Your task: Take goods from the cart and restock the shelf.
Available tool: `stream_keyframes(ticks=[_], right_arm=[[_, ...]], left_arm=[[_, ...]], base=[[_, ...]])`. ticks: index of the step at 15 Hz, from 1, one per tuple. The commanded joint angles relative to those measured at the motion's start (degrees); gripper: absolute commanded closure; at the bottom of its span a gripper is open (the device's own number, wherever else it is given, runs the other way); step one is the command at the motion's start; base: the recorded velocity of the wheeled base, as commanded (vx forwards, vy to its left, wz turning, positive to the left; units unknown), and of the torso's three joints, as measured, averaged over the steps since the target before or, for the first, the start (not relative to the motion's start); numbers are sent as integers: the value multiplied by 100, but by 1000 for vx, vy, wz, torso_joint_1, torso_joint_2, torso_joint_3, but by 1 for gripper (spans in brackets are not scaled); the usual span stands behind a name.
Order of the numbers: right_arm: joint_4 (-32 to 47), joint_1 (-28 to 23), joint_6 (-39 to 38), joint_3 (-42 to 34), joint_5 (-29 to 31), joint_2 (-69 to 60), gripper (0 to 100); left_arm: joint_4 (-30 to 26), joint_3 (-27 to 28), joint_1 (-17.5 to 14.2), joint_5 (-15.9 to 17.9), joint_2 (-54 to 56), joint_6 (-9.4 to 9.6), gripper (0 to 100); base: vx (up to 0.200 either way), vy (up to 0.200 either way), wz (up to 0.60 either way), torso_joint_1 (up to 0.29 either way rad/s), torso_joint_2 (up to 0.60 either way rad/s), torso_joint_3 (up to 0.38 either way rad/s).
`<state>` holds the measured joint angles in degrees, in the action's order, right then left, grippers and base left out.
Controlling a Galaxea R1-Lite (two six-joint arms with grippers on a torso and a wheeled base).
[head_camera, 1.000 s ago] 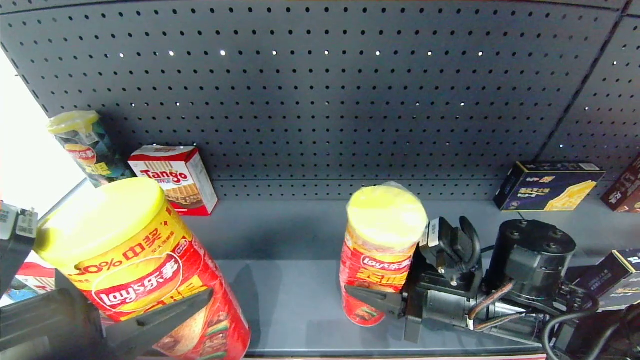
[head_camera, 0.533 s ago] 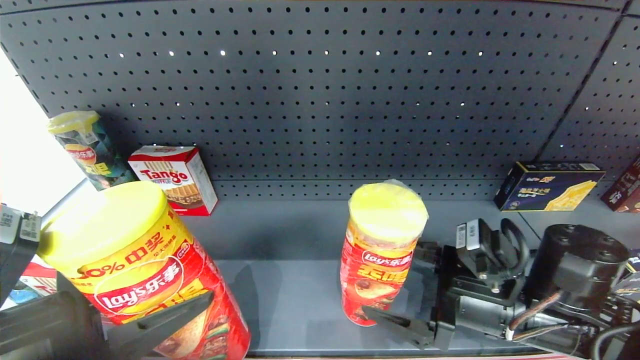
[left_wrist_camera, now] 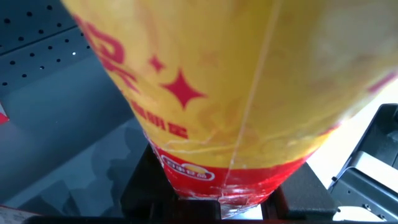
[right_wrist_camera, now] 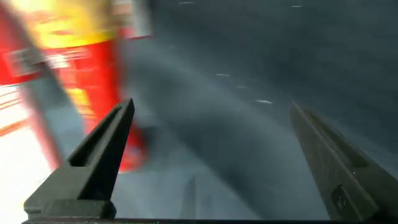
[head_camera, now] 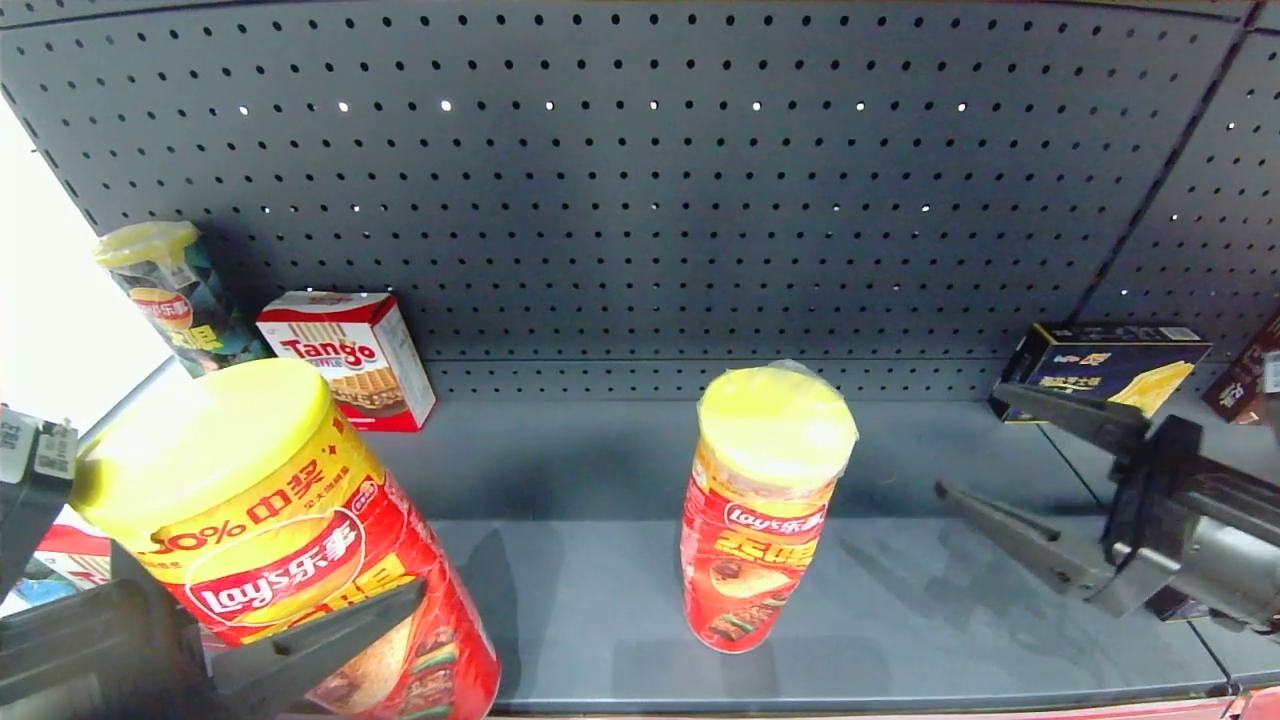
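Note:
A red chips can with a yellow lid [head_camera: 765, 500] stands upright on the grey shelf [head_camera: 580, 460], free of any gripper. My right gripper [head_camera: 970, 440] is open to the right of that can and apart from it. In the right wrist view its fingers [right_wrist_camera: 99, 155] are spread wide around bare shelf, with the can [right_wrist_camera: 68, 68] off to one side. A larger red and yellow chips can [head_camera: 270, 530] is tilted at the lower left, and my left gripper [head_camera: 250, 610] is shut on its lower body. This can [left_wrist_camera: 236, 93] rises from the left gripper [left_wrist_camera: 217, 202] in the left wrist view.
At the back left stand a dark can with a yellow lid [head_camera: 170, 295] and a red and white wafer box [head_camera: 350, 355]. A dark blue box [head_camera: 1100, 370] and a maroon box [head_camera: 1250, 380] are at the back right. A pegboard wall closes the back.
My right gripper let go of the middle can, opened wider and drew back to the right. The can stays standing where it was. The left arm and its can barely moved.

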<state>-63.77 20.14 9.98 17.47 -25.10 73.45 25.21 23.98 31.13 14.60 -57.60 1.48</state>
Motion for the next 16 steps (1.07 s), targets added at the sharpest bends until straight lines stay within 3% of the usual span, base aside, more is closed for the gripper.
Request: stream_keyframes(ticks=[1,2,5,8,10,13,16], right_arm=[[1552,-1390,-304,-121,884,-2212,0],[1868,-1460,-427,-130,1139,-2502,0],[4382,-1610,-673,-297,2897,-4392,0],[5902,-1645,-682,-789,3257,-6088,0],[6342,-1636,-735,-1149,3275,-6817,0],[5981,-1636,-779,-1738,3275,-6826,0],[5990,-1636,-840,-1747,3345,-6817,0]], left_arm=[[10,2,-2,-1,12,-7,100],[19,10,-2,-1,12,-7,100],[28,107,-2,-1,12,11,100],[28,89,-2,-1,38,11,100],[28,89,7,-1,56,11,100],[19,89,7,-1,153,19,100],[10,54,-2,-10,241,19,100]], base=[[0,0,0,0,0,0],[0,0,0,0,0,0],[0,0,0,0,0,0],[0,0,0,0,0,0],[0,0,0,0,0,0],[0,0,0,0,0,0],[0,0,0,0,0,0]])
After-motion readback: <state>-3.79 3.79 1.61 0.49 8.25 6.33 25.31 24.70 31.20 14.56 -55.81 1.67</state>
